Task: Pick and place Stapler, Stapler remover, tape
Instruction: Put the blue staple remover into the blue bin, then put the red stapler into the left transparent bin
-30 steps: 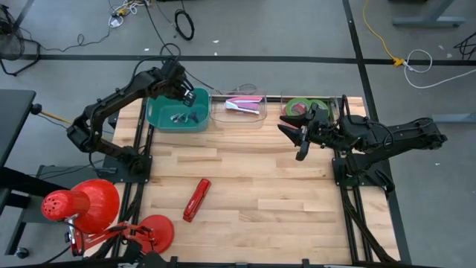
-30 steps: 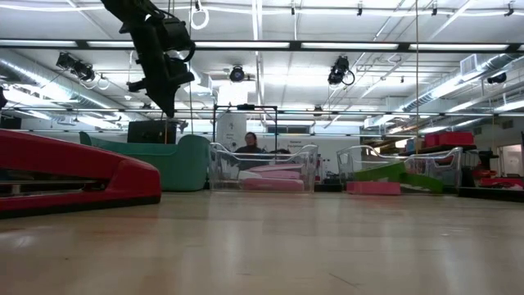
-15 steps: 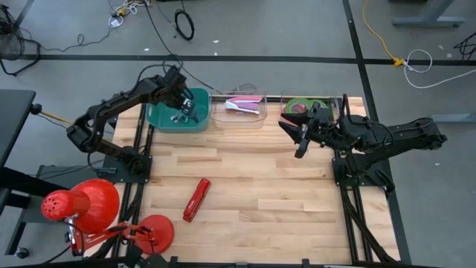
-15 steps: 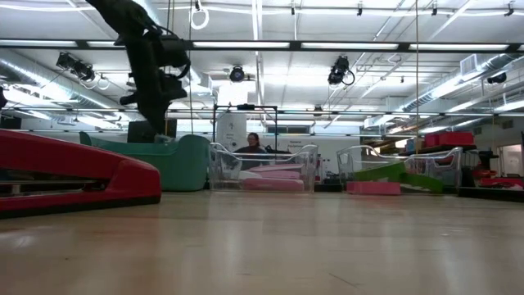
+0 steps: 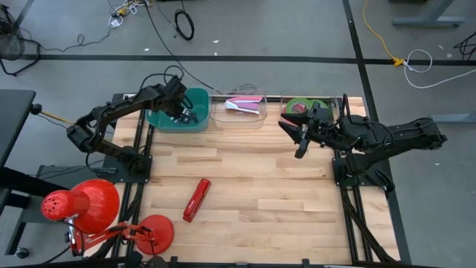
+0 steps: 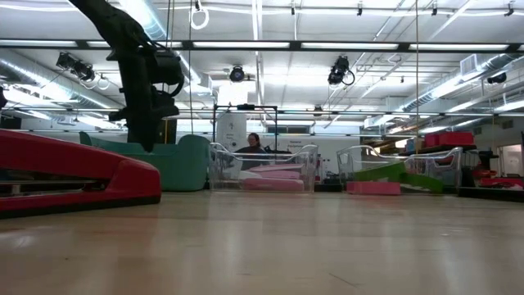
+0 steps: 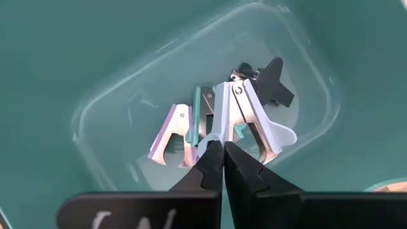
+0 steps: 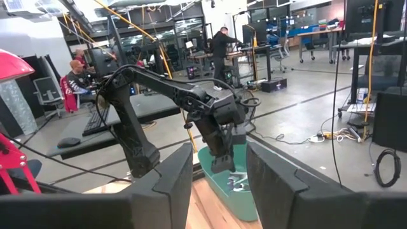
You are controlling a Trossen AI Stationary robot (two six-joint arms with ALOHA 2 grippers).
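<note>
The left gripper (image 7: pixel 218 147) is seen with its fingers pressed together, no gap between the tips, and nothing is gripped between them. Over the last second it has been lowered from above the teal bin (image 5: pixel 165 119) into the bin's opening, so that its tips now hang just above the staple removers (image 7: pixel 229 121) lying on the bin floor directly ahead of it. A white remover is nearest the tips, a purple one and a black one are just beside it; whether the tips touch the white one cannot be told. The descent suggests that a remover is to be picked from the bin next, for which the jaws would first have to be opened. The red stapler (image 5: pixel 196 199) lies untouched on the table, well apart from this gripper, toward the front. The tape (image 5: pixel 300 107) rests in the far clear bin, beside the right gripper (image 5: pixel 303 138), which waits half open and empty over the table.
</note>
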